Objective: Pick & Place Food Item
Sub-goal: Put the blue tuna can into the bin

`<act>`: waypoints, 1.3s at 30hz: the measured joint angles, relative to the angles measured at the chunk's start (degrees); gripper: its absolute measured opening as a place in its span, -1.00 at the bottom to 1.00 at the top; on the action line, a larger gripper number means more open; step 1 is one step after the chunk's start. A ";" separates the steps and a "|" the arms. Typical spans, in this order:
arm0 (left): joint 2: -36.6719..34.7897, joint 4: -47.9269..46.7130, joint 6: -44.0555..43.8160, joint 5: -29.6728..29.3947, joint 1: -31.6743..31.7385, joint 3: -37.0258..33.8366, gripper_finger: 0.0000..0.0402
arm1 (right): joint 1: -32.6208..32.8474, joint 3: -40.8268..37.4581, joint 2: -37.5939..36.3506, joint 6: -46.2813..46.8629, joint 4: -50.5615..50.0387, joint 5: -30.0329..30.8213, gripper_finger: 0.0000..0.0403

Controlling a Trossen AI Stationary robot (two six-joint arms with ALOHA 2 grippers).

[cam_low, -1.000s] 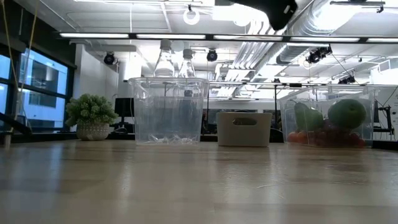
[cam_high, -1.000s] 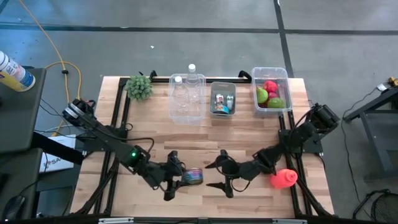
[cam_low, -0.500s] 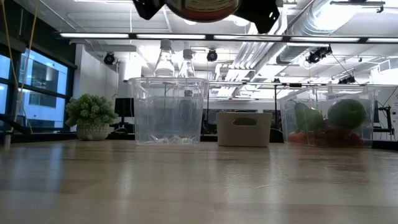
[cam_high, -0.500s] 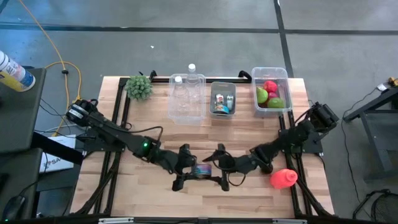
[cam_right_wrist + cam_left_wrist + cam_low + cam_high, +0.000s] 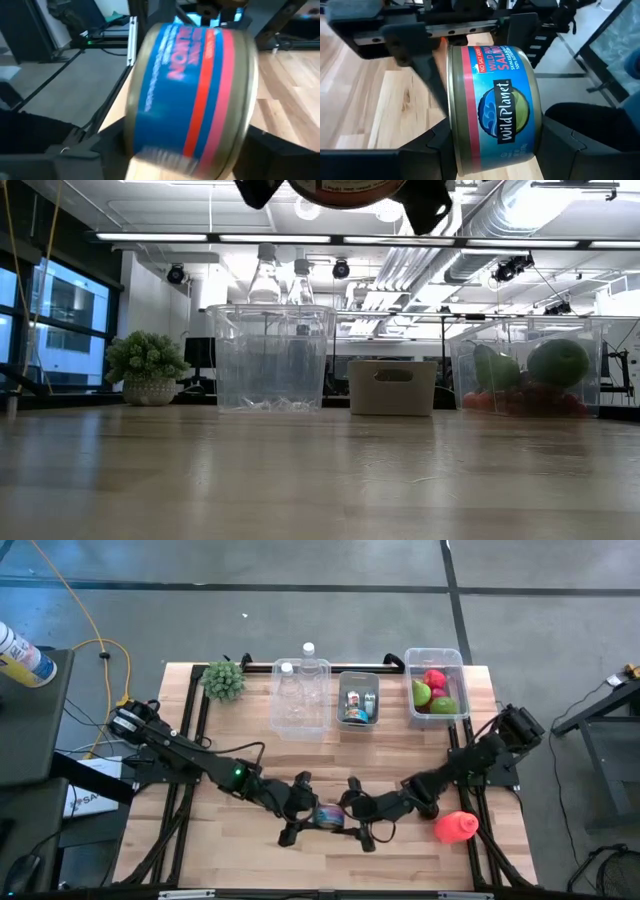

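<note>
The salmon can (image 5: 495,107) is lying on its side between both grippers, lifted off the table. Left gripper (image 5: 300,815) is clamping its flat ends; right gripper (image 5: 360,820) is flanking it, grip uncertain. Only the left wrist view is showing the label legibly.

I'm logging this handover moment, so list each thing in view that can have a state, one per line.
Salmon can: lifted off the table, between both grippers.
Left gripper: shut on the salmon can.
Right gripper: fingers around the can, grip unclear.
Clear bin: open-topped, bottles standing in it.
Fruit bin: open, holding fruit.
Grey bin: open, small items inside.
Red item: lying on the table's edge.
</note>
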 joint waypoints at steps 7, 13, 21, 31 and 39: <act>0.00 -0.04 0.60 -0.85 1.02 -0.02 -0.04 | 0.31 -0.12 -0.04 -0.05 -1.51 0.65 -0.15; 0.00 -0.01 3.38 -1.47 1.22 -0.07 -0.04 | 0.20 -0.11 -0.09 -2.08 -2.25 2.81 -0.15; 0.00 0.00 4.20 -3.00 1.22 -0.07 -0.04 | -0.45 -0.07 -0.09 -2.78 -3.09 3.71 -0.15; 0.00 0.37 6.32 -3.39 1.33 -0.07 0.01 | -0.79 0.05 -0.09 -0.53 -4.35 4.33 -0.15; 0.00 1.58 5.54 -4.32 1.38 0.11 0.02 | -1.30 0.07 0.00 -1.15 -4.75 4.53 -0.15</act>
